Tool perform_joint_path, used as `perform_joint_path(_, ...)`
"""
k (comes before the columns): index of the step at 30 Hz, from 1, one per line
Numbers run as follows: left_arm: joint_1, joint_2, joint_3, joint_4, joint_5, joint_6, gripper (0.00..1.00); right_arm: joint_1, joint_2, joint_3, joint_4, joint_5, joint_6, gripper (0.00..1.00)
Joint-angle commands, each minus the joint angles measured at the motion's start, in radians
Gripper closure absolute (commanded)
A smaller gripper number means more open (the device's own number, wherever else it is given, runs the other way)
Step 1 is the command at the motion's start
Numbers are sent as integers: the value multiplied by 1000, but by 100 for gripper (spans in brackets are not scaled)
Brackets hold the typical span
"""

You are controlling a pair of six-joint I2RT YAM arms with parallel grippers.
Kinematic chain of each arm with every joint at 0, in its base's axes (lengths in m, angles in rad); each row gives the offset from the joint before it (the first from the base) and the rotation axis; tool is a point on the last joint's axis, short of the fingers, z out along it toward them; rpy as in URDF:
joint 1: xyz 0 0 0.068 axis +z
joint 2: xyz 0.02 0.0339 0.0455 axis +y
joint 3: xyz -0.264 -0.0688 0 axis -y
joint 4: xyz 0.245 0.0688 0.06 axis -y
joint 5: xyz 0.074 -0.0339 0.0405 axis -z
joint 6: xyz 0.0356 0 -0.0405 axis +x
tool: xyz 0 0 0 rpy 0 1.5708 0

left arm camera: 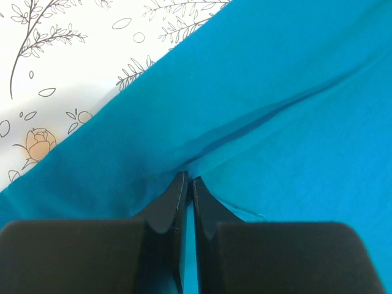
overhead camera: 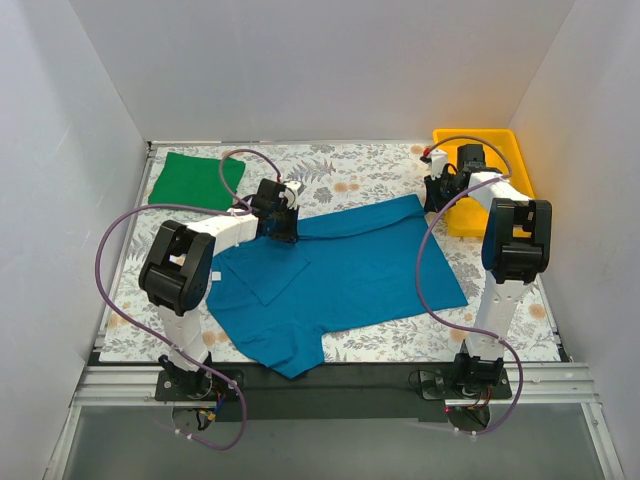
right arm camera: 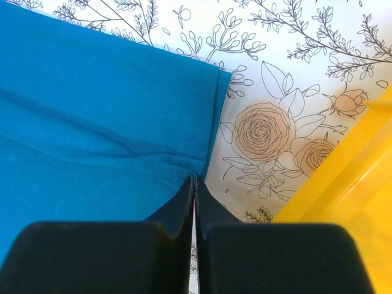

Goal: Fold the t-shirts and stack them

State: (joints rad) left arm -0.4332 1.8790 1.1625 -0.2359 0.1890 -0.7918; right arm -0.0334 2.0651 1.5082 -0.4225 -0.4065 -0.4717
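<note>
The teal-blue t-shirt (overhead camera: 350, 275) lies spread on the flowered table cover, with a flap folded over on its left part. My left gripper (overhead camera: 282, 228) is shut on the shirt's far left edge; in the left wrist view its jaws (left arm camera: 188, 177) pinch a ridge of teal cloth (left arm camera: 275, 122). My right gripper (overhead camera: 435, 195) is shut at the shirt's far right corner; in the right wrist view (right arm camera: 194, 179) the tips meet at the hem (right arm camera: 196, 110), where the cloth puckers. The green t-shirt (overhead camera: 195, 180) lies folded flat at the far left.
A yellow plastic tray (overhead camera: 520, 160) stands at the far right, just behind my right gripper, and shows in the right wrist view (right arm camera: 343, 177). White walls close in the table on three sides. Purple cables loop from both arms.
</note>
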Motion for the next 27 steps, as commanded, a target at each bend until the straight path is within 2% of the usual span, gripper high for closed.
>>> perform_joint_path(1, -6, -44, 6, -5, -14, 23, 100, -10, -43, 10, 18, -12, 2, 99)
perform_joint_path(15, -6, -116, -69, -3, 16, 29, 99, -13, -45, 14, 18, 3, 4, 99)
perform_joint_path(23, -6, -129, -72, -11, 47, 17, 92, -13, -56, 0, 19, 5, -11, 99)
perform_joint_path(27, -6, -190, -89, -3, 49, -3, 87, -13, -74, -19, 19, 8, -24, 99)
